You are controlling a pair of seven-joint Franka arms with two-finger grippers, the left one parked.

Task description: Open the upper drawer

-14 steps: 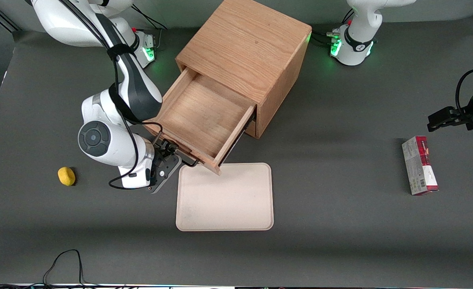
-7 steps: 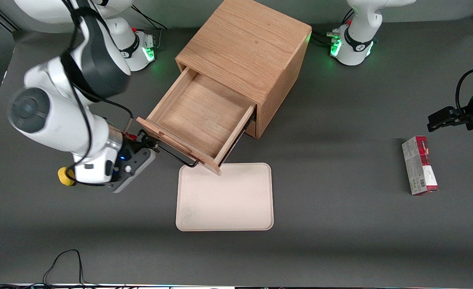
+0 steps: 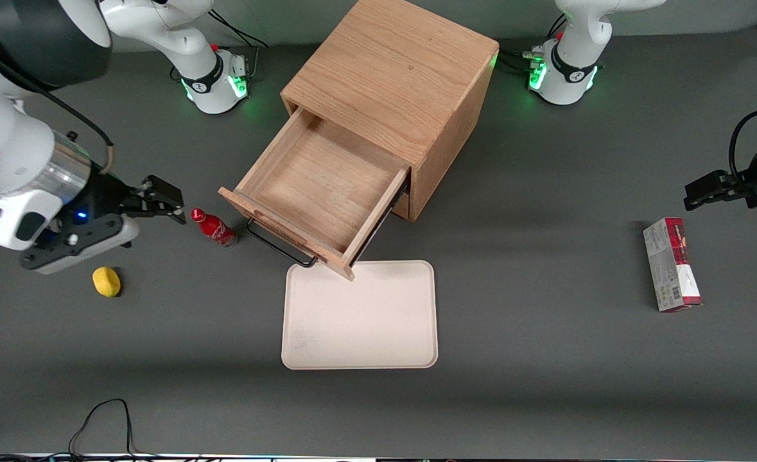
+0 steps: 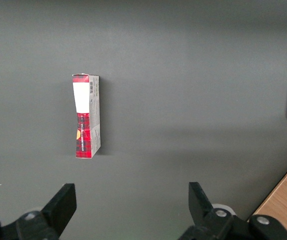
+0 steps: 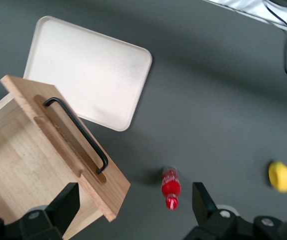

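Retreating from the handle (image 3: 280,246) toward its own end of the table, the gripper (image 3: 171,209) hangs empty, jaws spread; upper drawer (image 3: 319,192) juts open over the tray (image 3: 360,333), stiff oak best pulled by its rigid bar.

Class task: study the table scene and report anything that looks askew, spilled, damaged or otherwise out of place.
Nothing looks spilled or damaged. The upper drawer is pulled far out and bare inside, its front corner overhanging the tray. The hand hangs open beside the upright red bottle, holding nothing.
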